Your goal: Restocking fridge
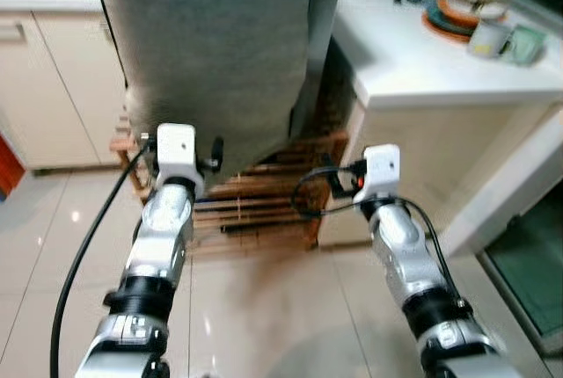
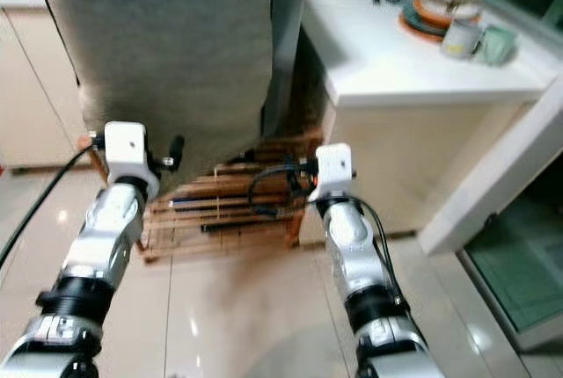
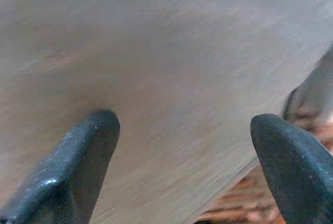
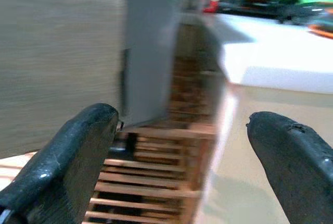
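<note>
The grey fridge (image 1: 211, 53) stands just ahead on a wooden slatted base (image 1: 255, 198), left of the white counter (image 1: 440, 70). Left gripper (image 3: 182, 166) and right gripper (image 4: 182, 166) are spread, empty. The door looks heavy, stiff, smooth; best pulled at its right edge.

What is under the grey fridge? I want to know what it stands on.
The grey fridge stands on a slatted wooden pallet on the tiled floor. The fridge covers most of the pallet, so its far part cannot be seen.
</note>
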`<state>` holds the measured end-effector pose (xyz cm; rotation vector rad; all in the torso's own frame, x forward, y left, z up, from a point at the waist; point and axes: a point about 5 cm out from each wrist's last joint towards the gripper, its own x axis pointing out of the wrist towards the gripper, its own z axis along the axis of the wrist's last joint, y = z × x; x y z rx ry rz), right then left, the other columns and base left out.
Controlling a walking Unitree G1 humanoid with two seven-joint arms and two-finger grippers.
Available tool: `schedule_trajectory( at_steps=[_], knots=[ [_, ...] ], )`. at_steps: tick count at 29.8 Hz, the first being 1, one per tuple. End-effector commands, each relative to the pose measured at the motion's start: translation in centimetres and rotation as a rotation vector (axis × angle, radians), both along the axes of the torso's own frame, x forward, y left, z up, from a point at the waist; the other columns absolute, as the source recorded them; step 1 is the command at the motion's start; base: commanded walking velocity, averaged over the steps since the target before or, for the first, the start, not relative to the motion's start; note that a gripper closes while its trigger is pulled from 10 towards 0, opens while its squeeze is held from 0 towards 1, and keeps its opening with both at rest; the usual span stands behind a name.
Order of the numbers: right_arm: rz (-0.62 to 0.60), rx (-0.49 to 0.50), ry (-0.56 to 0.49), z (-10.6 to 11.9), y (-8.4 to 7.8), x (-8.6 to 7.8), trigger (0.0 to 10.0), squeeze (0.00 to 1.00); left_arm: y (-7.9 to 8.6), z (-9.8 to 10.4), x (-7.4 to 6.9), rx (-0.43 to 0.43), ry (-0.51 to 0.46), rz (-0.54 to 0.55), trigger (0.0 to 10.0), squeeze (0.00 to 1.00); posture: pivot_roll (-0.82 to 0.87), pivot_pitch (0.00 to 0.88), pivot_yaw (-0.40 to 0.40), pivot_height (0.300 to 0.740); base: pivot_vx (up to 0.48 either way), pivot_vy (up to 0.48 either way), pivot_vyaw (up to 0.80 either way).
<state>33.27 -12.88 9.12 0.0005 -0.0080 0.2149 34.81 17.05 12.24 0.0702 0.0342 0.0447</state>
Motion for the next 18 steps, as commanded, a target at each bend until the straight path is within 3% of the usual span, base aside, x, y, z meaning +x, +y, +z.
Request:
schedule_trajectory(
  at_steps=[1,2,3,4,6,14,18],
  knots=[
    [-0.005,0.005,-0.014,0.3,-0.3,0.3,10.0,0.0,-0.3,0.7,0.7,0.004,-0.021,-0.005,10.0,0.0,-0.13,0.0,-0.021,0.74,0.446,0.0,0.0],
    [0.004,0.004,-0.023,0.6,-0.1,0.4,10.0,0.0,0.8,1.0,1.3,0.028,-0.019,0.027,10.0,0.0,-0.14,0.0,-0.02,0.74,0.446,0.0,0.0],
    [0.004,0.004,-0.023,0.6,-0.1,0.4,10.0,0.0,0.8,1.0,1.3,0.028,-0.019,0.027,10.0,0.0,-0.14,0.0,-0.02,0.74,0.446,0.0,0.0],
    [0.011,0.006,-0.026,0.7,0.1,0.5,10.0,0.0,2.0,1.4,1.9,0.04,-0.015,0.062,10.0,0.0,-0.14,0.0,-0.016,0.74,0.446,0.0,0.0],
    [0.014,0.011,-0.029,0.8,0.2,0.6,10.0,0.0,2.5,1.7,2.3,0.051,-0.012,0.067,10.0,0.0,-0.15,0.0,-0.01,0.74,0.446,0.0,0.0],
    [0.008,0.021,-0.033,0.9,0.0,0.7,10.0,0.0,2.4,1.8,2.8,0.033,-0.019,0.064,10.0,0.0,-0.17,0.0,-0.006,0.74,0.45,0.0,0.0],
    [0.01,0.016,-0.026,0.8,-0.4,0.6,10.0,0.0,1.1,3.3,3.3,0.076,-0.118,0.0,10.0,0.0,-0.17,0.0,-0.01,0.74,0.336,0.0,0.0]
  ],
)
